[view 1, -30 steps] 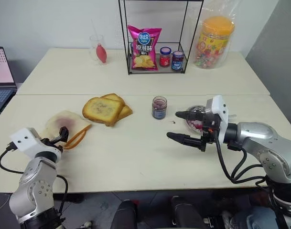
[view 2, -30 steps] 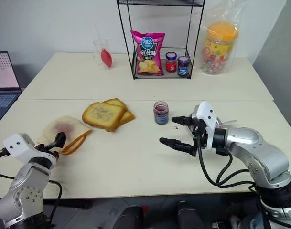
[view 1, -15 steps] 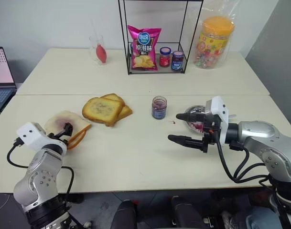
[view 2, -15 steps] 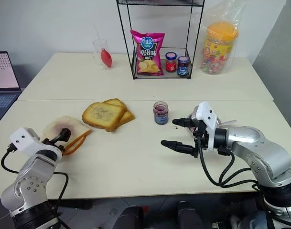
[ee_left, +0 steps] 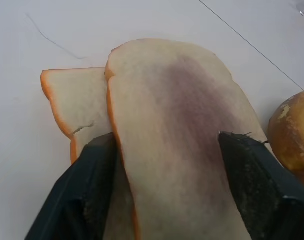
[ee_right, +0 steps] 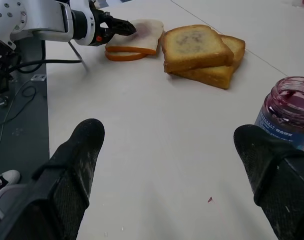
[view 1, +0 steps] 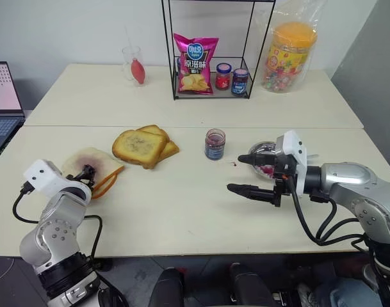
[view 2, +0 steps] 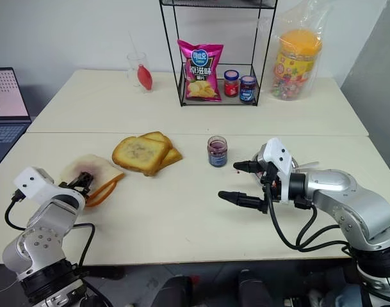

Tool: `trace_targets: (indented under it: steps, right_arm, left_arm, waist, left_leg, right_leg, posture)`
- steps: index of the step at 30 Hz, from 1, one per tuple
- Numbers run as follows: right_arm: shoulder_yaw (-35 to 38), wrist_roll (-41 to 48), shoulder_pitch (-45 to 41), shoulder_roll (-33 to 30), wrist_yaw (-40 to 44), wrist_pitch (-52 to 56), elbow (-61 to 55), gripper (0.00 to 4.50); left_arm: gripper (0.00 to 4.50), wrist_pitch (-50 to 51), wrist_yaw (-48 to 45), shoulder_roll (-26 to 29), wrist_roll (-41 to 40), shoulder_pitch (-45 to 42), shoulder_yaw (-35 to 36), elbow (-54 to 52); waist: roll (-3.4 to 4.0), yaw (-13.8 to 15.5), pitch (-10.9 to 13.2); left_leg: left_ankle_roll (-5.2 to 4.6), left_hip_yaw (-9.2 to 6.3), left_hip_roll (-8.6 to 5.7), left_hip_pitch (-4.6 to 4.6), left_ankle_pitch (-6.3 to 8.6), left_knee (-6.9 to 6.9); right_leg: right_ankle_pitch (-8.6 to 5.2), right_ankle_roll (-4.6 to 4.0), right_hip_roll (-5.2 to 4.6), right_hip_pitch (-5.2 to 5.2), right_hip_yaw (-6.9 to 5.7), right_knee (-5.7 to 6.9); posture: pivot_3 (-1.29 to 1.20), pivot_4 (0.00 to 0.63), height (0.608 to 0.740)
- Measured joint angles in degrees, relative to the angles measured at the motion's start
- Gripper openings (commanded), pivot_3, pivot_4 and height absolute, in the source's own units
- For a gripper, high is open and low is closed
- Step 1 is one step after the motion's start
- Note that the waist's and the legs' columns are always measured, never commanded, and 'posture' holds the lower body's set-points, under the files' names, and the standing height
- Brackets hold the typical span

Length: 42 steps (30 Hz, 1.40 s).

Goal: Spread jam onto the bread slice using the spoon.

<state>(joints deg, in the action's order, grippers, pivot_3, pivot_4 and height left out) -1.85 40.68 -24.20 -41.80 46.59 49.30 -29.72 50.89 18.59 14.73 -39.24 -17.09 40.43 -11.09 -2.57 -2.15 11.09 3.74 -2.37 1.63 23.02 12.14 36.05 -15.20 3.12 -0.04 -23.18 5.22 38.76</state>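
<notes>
Meanwhile, the left end effector (view 1: 87, 173) sat at the near edge of the bread slice (ee_left: 181, 125), its two fingers (ee_left: 94, 172) spread to either side of the jam-smeared slice, which lay on a second pale slice (ee_left: 74, 100) at the left of the table (view 1: 182, 211); whether the fingers pressed on the bread could not be told. The right end effector (view 1: 243, 173) hovered wide open and empty over the table, near the jam (view 1: 214, 143), with the toasted slices (view 1: 142, 146) between jar and bread.

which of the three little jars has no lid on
The jam jar standing alone on the near table, right of the toasted slices. The two jars on the wire shelf wear blue lids.
</notes>
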Motion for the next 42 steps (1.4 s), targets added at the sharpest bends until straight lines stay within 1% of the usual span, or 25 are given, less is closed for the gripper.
trace_targets:
  steps: [2, 5, 8, 12, 22, 26, 29, 32, 36, 37, 40, 42]
  right_arm:
    - [0.0, 0.22, 0.0, -0.03, -0.01, 0.1, -0.32, 4.5]
    - [0.0, 0.82, 0.01, -0.03, -0.06, 0.25, -0.52, 4.5]
    - [0.0, 0.95, 0.02, -0.05, -0.25, 0.39, -0.53, 4.5]
    - [0.0, 0.97, 0.02, -0.07, -0.33, 0.42, -0.53, 4.5]
    - [0.0, 0.96, 0.02, 0.16, -0.32, -0.04, -0.3, 4.5]
    - [0.16, 0.96, 0.02, 0.11, -0.26, -0.11, -0.27, 4.5]
    - [0.76, 1.01, 0.24, -0.24, -0.07, -0.12, -0.27, 4.5]
    - [1.73, 1.09, 0.52, -1.04, 0.69, -0.13, -0.27, 4.5]
    - [3.25, 1.27, 0.97, -2.67, 1.5, -0.1, -0.19, 4.5]
    - [3.52, 1.33, 1.03, -2.96, 1.76, -0.09, -0.19, 4.5]
    - [4.9, 1.59, 1.5, -4.16, 1.95, 0.14, -0.17, 4.5]
    - [5.77, 1.79, 2.11, -5.25, 2.05, 0.45, -0.21, 4.5]
  left_arm:
    - [2.16, 0.06, 0.04, 0.0, 0.0, 0.0, 0.0, 0.0]
    - [1.46, 0.11, 0.1, 0.0, -0.03, -0.12, 0.03, 0.0]
    - [0.9, 0.13, 0.18, 0.0, -0.1, -0.55, 0.03, -0.03]
    - [0.03, 0.01, 0.41, 0.0, -0.09, -0.54, -0.04, -0.23]
    - [0.03, -6.47, -1.17, -1.12, 0.27, 1.53, -0.76, -3.07]
    - [0.03, -9.94, -4.22, -1.0, -0.34, 2.75, -0.75, -6.12]
    - [0.03, -11.46, -7.21, 0.32, -2.77, 2.49, -1.01, -9.43]
    - [0.03, -8.46, -11.39, 3.26, -13.18, 0.38, -2.1, -13.97]
    - [0.03, -0.43, -16.45, 6.57, -33.66, 2.34, -6.6, -16.82]
    - [0.03, 0.88, -16.9, 7.13, -37.31, 3.48, -7.71, -16.83]
    - [0.03, 3.17, -17.39, 9.72, -46.25, 6.37, -10.99, -16.82]
    - [0.03, 3.95, -18.53, 11.32, -49.88, 8.25, -13.03, -16.82]
  waist:
    - [0.0, 0.1, 0.0]
    - [-0.03, 0.2, 0.02]
    - [-0.04, 0.23, 0.03]
    - [-0.06, 0.24, 0.03]
    - [-0.08, 0.26, 0.05]
    - [-0.13, 0.27, 0.07]
    - [-0.14, 0.27, 0.08]
    - [-0.15, 0.42, 0.08]
    - [-0.14, 0.3, 0.09]
    - [-0.14, 0.25, 0.09]
    - [-0.12, -0.06, 0.1]
    - [-0.11, 0.04, 0.1]
  left_leg:
    - [0.0, 0.0, 0.0, 0.0, 0.0, 0.0]
    - [0.0, 0.0, 0.0, 0.01, 0.0, 0.0]
    - [0.0, 0.0, 0.0, 0.01, 0.0, 0.0]
    - [0.0, 0.0, 0.0, 0.02, 0.0, -0.01]
    - [0.01, 0.02, 0.01, 0.03, 0.01, -0.03]
    - [0.02, 0.02, 0.02, 0.06, 0.01, -0.03]
    - [0.02, 0.01, 0.02, 0.09, 0.01, -0.03]
    - [0.02, 0.0, 0.01, 0.13, 0.01, -0.01]
    - [0.02, 0.05, 0.01, 0.13, 0.03, -0.04]
    - [0.02, 0.05, 0.03, 0.13, 0.03, -0.04]
    - [0.02, 0.04, 0.06, 0.1, 0.03, -0.08]
    - [0.02, 0.04, 0.05, 0.07, 0.03, -0.08]
  right_leg:
    - [0.0, 0.0, 0.0, 0.0, 0.0, -0.01]
    - [0.0, 0.0, 0.0, 0.0, 0.0, -0.02]
    - [0.0, 0.01, 0.0, 0.0, 0.0, -0.04]
    - [0.0, 0.01, 0.0, 0.0, 0.0, -0.06]
    - [0.01, 0.02, 0.0, -0.01, 0.02, -0.13]
    - [0.01, 0.01, 0.0, -0.02, 0.01, -0.15]
    - [0.01, 0.02, 0.0, -0.02, 0.0, -0.18]
    - [0.03, 0.05, -0.02, -0.02, -0.02, -0.22]
    - [0.05, 0.09, -0.04, -0.02, 0.05, -0.32]
    - [0.05, 0.09, -0.03, -0.04, 0.06, -0.32]
    - [0.04, 0.07, 0.02, -0.07, 0.06, -0.26]
    - [0.02, 0.04, 0.02, -0.06, 0.07, -0.25]
  posture:
    - [0.0, 0.15, 0.74]
    - [0.0, 0.15, 0.74]
    - [0.0, 0.15, 0.74]
    - [0.0, 0.15, 0.74]
    - [0.0, 0.15, 0.74]
    - [0.0, 0.15, 0.74]
    - [0.0, 0.15, 0.74]
    - [0.0, 0.15, 0.74]
    - [0.0, 0.15, 0.74]
    - [0.0, 0.15, 0.74]
    - [0.0, 0.15, 0.74]
    - [0.0, 0.15, 0.74]
